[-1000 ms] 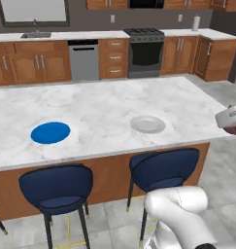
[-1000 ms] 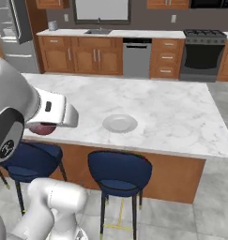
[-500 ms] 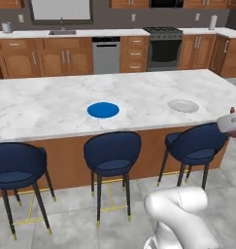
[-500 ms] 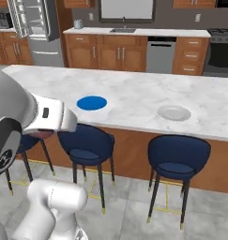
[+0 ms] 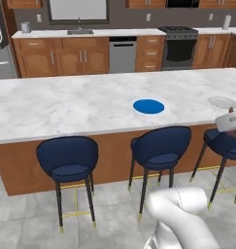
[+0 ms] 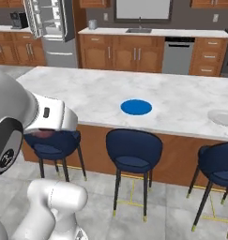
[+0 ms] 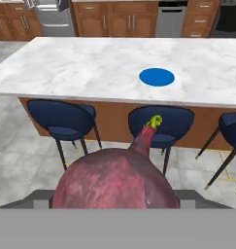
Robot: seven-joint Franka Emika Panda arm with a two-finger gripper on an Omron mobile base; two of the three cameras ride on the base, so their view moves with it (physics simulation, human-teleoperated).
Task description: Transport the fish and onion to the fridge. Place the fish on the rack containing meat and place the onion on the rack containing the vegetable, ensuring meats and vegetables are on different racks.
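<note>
Reddish-purple onion (image 7: pixel 114 179) in tool (image 7: pixel 114 202)

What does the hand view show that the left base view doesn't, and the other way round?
Hand view alone: the reddish-purple onion up close, low in the frame with a green-tipped stem, and the grey fridge far back at the top left.

Left base view alone: the pale dish near the island's right end, and the black stove on the back wall.

Both: the blue plate on the marble island, the navy stools along its near side, and the dishwasher among wooden cabinets.
</note>
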